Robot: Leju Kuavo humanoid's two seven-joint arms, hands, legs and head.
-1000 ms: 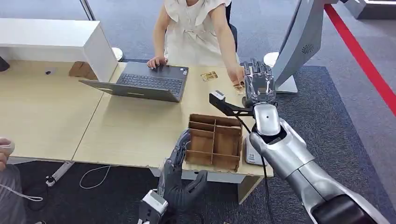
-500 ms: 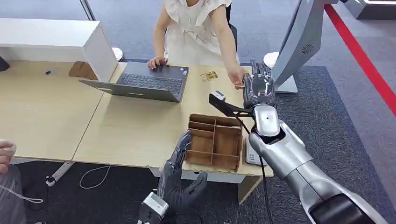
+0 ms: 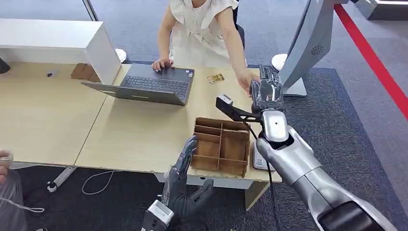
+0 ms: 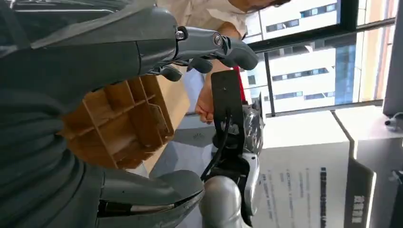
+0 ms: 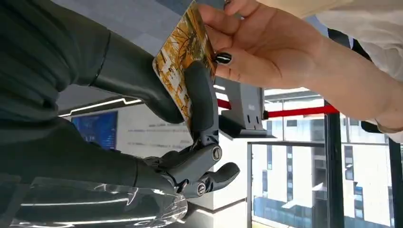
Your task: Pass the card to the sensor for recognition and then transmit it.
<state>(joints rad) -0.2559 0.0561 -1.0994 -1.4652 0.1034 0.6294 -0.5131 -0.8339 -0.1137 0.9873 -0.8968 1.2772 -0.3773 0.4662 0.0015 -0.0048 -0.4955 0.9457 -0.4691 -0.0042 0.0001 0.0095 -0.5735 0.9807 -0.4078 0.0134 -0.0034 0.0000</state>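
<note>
Gold-patterned card [image 5: 183, 61], no legible writing

A thin rectangular card printed in gold and yellow [image 5: 183, 61] is pinched between the thick grey thumb and a dark finger of the right hand [image 5: 190, 114]. Its other edge is gripped by a person's hand with dark-painted nails [image 5: 266, 45].

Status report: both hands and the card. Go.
Right hand pinches card; person's hand grips its other end. Left hand open, low by divided box. Nothing in the way.
</note>
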